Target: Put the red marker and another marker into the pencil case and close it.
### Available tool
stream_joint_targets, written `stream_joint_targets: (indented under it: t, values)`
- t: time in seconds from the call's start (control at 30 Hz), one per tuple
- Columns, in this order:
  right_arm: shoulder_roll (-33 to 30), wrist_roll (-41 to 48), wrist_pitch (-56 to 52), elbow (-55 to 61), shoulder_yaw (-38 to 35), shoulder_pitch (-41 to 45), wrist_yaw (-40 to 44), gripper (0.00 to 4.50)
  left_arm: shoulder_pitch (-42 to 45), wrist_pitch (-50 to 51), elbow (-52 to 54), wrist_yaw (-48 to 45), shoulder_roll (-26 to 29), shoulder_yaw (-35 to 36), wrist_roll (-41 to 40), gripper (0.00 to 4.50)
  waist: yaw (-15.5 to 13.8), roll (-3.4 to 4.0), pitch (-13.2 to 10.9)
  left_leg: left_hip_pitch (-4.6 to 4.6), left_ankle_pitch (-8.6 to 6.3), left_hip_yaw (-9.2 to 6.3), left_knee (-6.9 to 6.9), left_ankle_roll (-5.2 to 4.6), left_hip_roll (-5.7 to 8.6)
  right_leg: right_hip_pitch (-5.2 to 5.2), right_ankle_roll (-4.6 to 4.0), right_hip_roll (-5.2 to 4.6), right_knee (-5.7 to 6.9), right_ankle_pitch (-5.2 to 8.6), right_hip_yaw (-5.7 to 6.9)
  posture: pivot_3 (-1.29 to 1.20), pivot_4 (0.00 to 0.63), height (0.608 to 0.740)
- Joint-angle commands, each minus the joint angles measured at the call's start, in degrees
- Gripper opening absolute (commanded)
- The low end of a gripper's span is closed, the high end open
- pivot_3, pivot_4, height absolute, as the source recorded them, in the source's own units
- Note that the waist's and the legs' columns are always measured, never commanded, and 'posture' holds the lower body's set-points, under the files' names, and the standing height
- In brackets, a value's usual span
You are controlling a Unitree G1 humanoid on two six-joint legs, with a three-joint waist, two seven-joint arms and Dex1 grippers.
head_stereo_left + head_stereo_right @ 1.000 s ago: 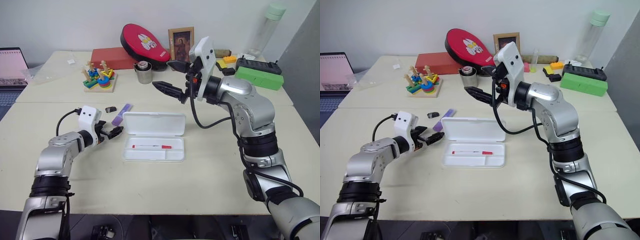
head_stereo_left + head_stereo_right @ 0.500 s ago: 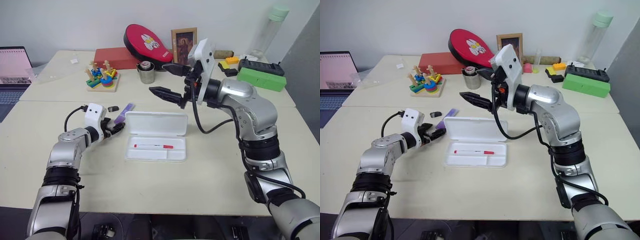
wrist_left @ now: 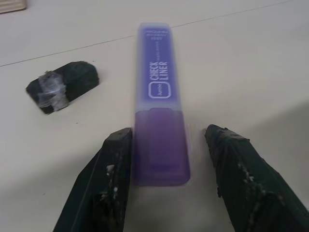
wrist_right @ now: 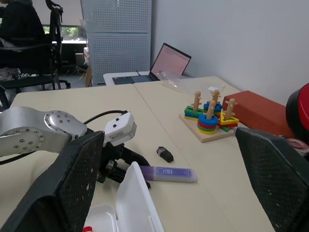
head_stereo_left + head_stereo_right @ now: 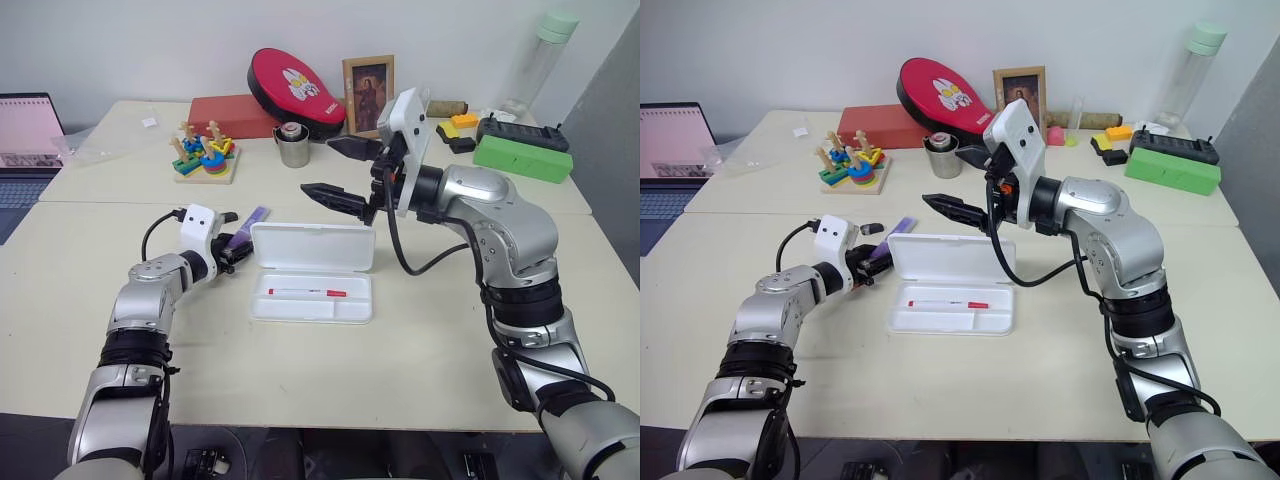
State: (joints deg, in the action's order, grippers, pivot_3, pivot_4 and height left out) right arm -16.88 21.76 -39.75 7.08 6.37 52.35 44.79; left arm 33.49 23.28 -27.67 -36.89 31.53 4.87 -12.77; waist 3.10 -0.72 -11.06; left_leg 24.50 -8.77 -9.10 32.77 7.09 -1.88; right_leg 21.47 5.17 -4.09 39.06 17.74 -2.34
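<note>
The pencil case [image 5: 312, 246] lies open in the middle of the table, its lid upright behind the tray. The red marker [image 5: 300, 293] rests inside the tray. The other marker, a lilac-purple highlighter [image 3: 159, 96], lies on the table just left of the lid. My left gripper [image 5: 238, 250] is low over the table with its two fingers [image 3: 116, 159] either side of the highlighter's near end. One finger is against the barrel, while a small gap remains at the other. My right gripper [image 5: 318, 166] hangs open in the air above the case, pointing left, holding nothing.
A small black stub [image 3: 63, 86] lies close beside the highlighter. Behind stand a wooden stacking toy [image 5: 203, 155], a metal cup [image 5: 291, 145], a red flat box [image 5: 230, 115], a picture frame [image 5: 367, 85] and a green box [image 5: 520, 155]. A laptop [image 5: 25, 130] sits far left.
My left gripper has crept forward to the highlighter and its fingers have narrowed around the barrel. The right arm has stayed almost still above the case.
</note>
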Motion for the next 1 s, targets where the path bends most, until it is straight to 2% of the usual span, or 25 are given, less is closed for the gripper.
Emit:
stream_joint_targets:
  t: [0.03, 0.27, 0.63, 0.7, 0.83, 1.0]
  values:
    - [-0.3, 1.1, 0.4, 2.1, -0.4, 0.8, -0.1, 4.5, 0.7, -0.4, -0.5, -0.8, -0.5, -0.5, 0.6, 1.88, 0.0, 0.0, 0.0, 0.0, 0.0, 0.0, 0.0, 0.0, 0.0, 0.0, 0.0, 0.0, 0.0, 0.0, 0.0, 0.0, 0.15, 0.74]
    - [-0.4, 1.1, 0.7, 1.9, -0.5, 0.3, 0.0, 4.5, 0.6, 0.0, -1.0, -0.4, -0.5, 0.1, 0.6, 1.28, 0.0, 0.0, 0.0, 0.0, 0.0, 0.0, 0.0, 0.0, 0.0, 0.0, 0.0, 0.0, 0.0, 0.0, 0.0, 0.0, 0.15, 0.74]
    - [-0.6, 2.4, 0.7, 1.9, -1.5, 0.2, 0.7, 4.5, -0.1, 0.7, 2.1, 1.8, -0.8, 2.3, -0.7, 1.28, 0.1, 0.0, 0.0, 0.0, 0.0, 0.0, 0.0, 0.0, 0.0, 0.0, 0.0, 0.0, 0.0, 0.0, 0.0, 0.0, 0.15, 0.74]
    - [-1.3, 4.2, 0.0, 2.3, -2.8, 0.1, 1.9, 4.5, 0.3, 1.5, 4.7, 2.9, -0.8, 4.6, -2.4, 1.28, 0.1, 0.0, 0.0, 0.0, 0.0, 0.0, 0.0, 0.0, 0.0, 0.0, 0.0, 0.0, 0.0, 0.0, 0.0, 0.0, 0.15, 0.74]
    - [-4.9, 13.9, -4.4, 6.4, -8.8, 0.0, 6.0, 4.5, 1.2, 3.0, 18.0, 2.3, 1.7, 12.9, -10.4, 1.28, 0.1, -0.1, -0.1, 0.2, 0.0, -0.08, 0.02, 0.01, 0.0, 0.14, 0.0, 0.0, -0.02, 0.0, 0.07, 0.0, 0.15, 0.74]
    - [-13.8, 20.1, -6.7, 14.1, -9.3, -5.5, 13.9, 4.5, -1.6, 12.6, 35.2, -8.1, 10.7, 11.5, -18.4, 1.28, 0.1, -0.1, -0.1, 0.27, 0.0, -0.06, 0.0, 0.01, 0.0, 0.18, 0.02, 0.0, -0.1, 0.01, 0.05, 0.0, 0.15, 0.74]
